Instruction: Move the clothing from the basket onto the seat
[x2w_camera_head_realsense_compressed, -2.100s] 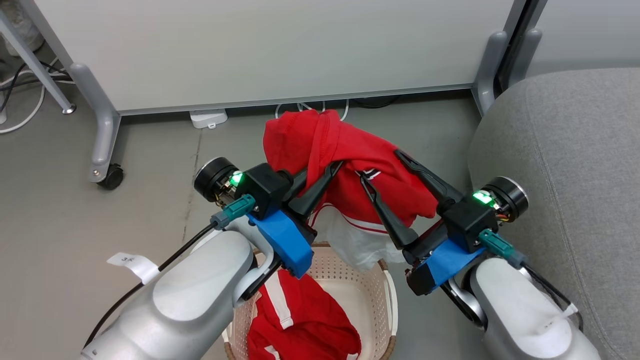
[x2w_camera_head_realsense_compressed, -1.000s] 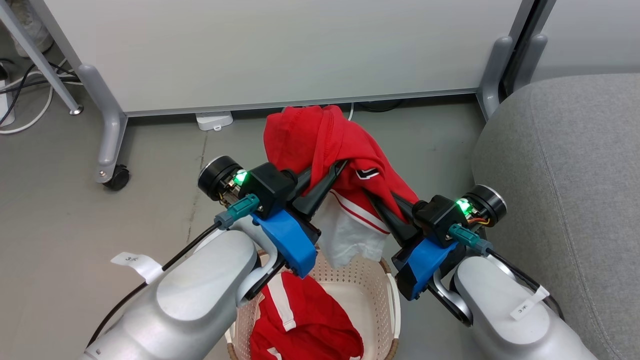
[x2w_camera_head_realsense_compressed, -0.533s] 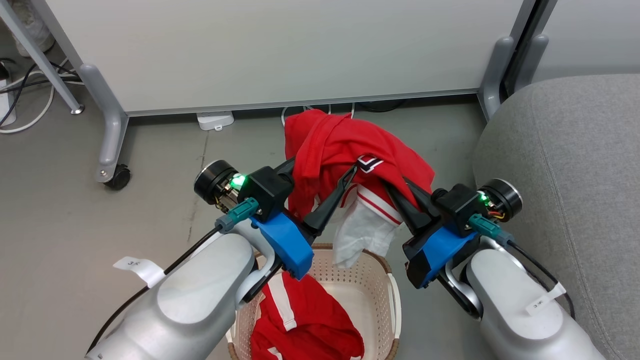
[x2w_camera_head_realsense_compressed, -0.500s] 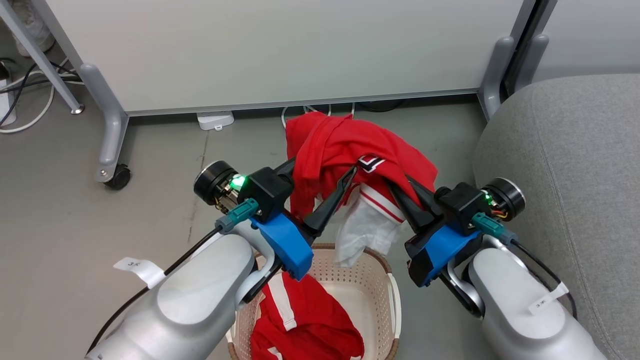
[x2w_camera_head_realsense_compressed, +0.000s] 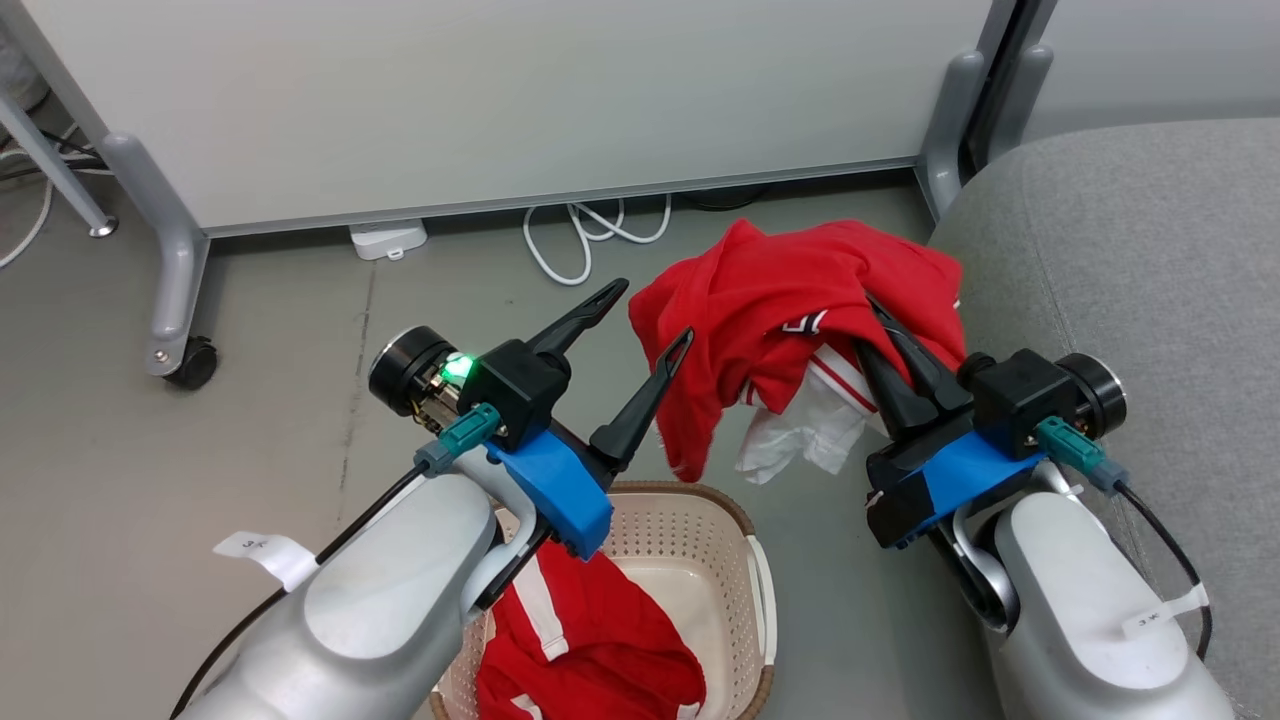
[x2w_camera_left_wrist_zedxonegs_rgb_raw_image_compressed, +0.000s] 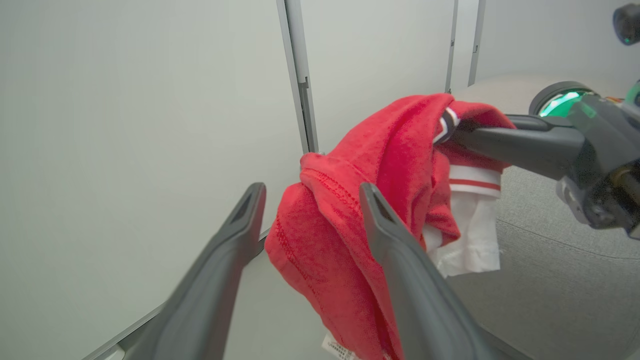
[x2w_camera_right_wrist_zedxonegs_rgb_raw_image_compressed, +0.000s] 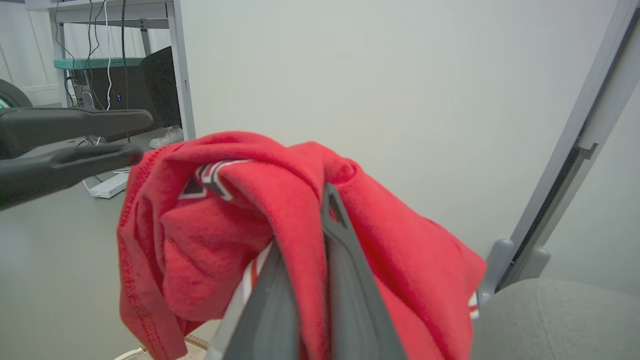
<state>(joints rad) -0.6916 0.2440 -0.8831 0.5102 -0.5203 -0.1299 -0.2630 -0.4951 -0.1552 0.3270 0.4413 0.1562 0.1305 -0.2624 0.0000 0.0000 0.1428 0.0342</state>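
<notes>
One red garment with white trim hangs from my right gripper, which is shut on it; its fingertips are buried in the fabric. The garment droops above the floor, just left of the grey seat. My left gripper stands open to the garment's left, with nothing between its fingers. In the left wrist view the garment hangs just beyond the spread fingers. Below, the cream basket holds another red garment, partly hidden by my left forearm.
A white partition panel on grey feet stands behind, with a caster at its left foot. A white cable loop and a small white box lie on the grey floor. The seat fills the right side.
My left gripper has opened and let go of the garment. My right gripper has carried the garment right, toward the seat. The camera has also turned somewhat.
</notes>
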